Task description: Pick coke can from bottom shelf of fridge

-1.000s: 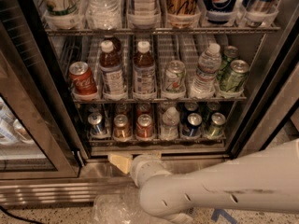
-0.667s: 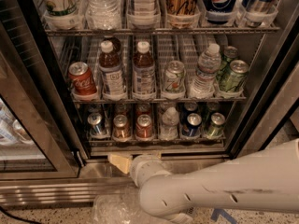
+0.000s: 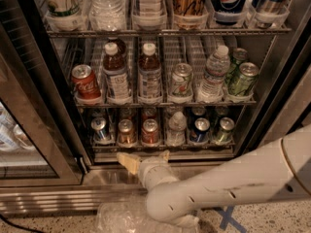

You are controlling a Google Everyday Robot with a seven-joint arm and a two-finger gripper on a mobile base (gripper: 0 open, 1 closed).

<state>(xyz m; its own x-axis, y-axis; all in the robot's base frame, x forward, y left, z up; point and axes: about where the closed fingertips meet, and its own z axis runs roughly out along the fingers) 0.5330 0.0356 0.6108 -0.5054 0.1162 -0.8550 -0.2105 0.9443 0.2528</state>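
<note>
The fridge (image 3: 44, 86) stood open, with its glass door (image 3: 22, 130) swung out at the left of the frame. The bottom shelf (image 3: 165, 146) sat low in the middle of the frame, with a row of drinks behind its little front rail.

The coke can (image 3: 150, 131) was on that shelf, third from the left. It was red with a silver top and stood up straight. Just to its left was a brown can (image 3: 127, 132), and left of that a blue can (image 3: 101, 129). To its right stood a small water bottle (image 3: 176, 128), then a dark blue can (image 3: 199, 130), then a green can (image 3: 224, 130).

The gripper (image 3: 143, 156) was just below the bottom shelf, in front of the fridge's metal floor edge, right under the brown can and the coke can. Its two pale fingers (image 3: 127, 162) were spread apart and held nothing. It was near the coke can but not touching it. The big white arm (image 3: 223, 188) came in from the lower right of the frame.

On the shelf above, at the left, stood a bigger red can (image 3: 86, 83) with white writing. Next to it were two brown bottles (image 3: 115, 74).
</note>
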